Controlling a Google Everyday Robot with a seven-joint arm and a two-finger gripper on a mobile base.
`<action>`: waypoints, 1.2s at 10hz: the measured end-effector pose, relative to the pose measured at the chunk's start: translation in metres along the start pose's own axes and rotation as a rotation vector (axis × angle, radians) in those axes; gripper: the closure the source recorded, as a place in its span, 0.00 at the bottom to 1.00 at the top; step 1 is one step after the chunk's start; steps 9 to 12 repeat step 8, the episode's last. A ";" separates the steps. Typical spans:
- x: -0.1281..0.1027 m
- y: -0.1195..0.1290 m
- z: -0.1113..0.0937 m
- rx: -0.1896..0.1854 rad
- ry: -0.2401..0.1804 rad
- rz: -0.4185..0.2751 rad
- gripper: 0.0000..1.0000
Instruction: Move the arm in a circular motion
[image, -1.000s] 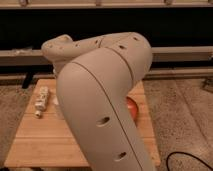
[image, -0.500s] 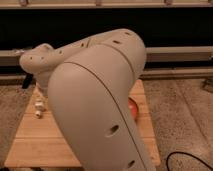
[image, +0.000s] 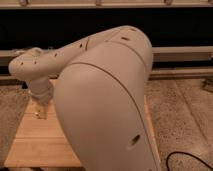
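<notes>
Arm folded over the table, wrist out at the left edge.

The gripper (image: 41, 102) hangs at the left edge of the pale wooden slatted table (image: 35, 145); how its jaws stand I cannot tell. Rightward, the cream-white, rounded, jointed robot arm (image: 105, 105) runs along the far edge, its long axis left-right, so circling likely sweeps sideways.

Your single camera looks down from just behind the arm (image: 105, 105), whose near segment fills most of the view, toward the wooden table (image: 35, 145) and dark far wall; the gripper (image: 41, 106) hangs over the table's left side.
</notes>
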 end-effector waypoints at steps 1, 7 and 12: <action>0.009 0.002 -0.001 -0.016 0.004 0.005 0.35; 0.084 -0.008 -0.011 -0.182 -0.052 0.240 0.35; 0.091 -0.018 -0.011 -0.204 -0.064 0.295 0.35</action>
